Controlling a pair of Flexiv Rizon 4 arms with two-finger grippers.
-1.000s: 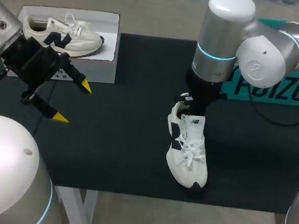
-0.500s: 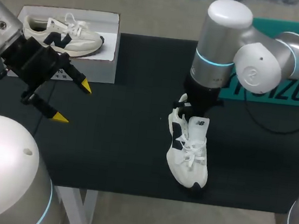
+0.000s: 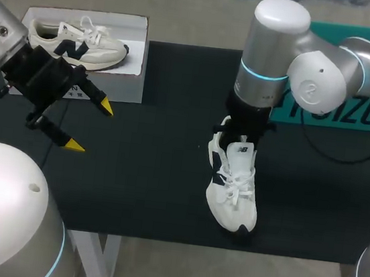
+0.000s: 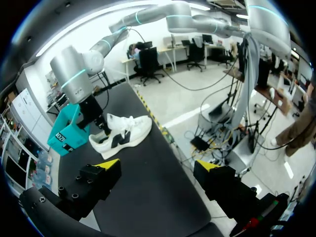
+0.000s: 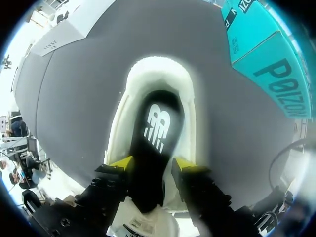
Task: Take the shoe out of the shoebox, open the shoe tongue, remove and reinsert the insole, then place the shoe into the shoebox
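1. **Change.** Compared with the head view a second earlier, our right arm (image 3: 295, 64) has swung slightly toward the left arm's side. It has also settled lower over the heel of the shoe (image 3: 232, 192). The shoe itself has barely shifted on the table (image 3: 140, 173), and our left arm has kept its place.
2. **Meaning.** The shoe is out of its box and its mouth stands open from above. We therefore judge that the insole step is the one in hand, with the return to the box still to come.
3. **Right end effector.** In the right wrist view, the right gripper (image 5: 153, 165) sits at the shoe's mouth and straddles the black insole (image 5: 157, 123). The insole runs from the heel cup back between the gripper. We cannot tell whether the gripper clamps the insole or merely flanks it.
4. **Left end effector.** The left gripper (image 3: 91, 126) is spread wide and holds nothing. It hangs above the table beside the white box (image 3: 78, 75), well apart from the shoe.
5. **Location of the task's things.** The shoe stands on its sole on the table, toe toward us and heel under the right wrist. The teal shoebox (image 3: 350, 115) lies behind the right arm, near the shoe but not touching it.
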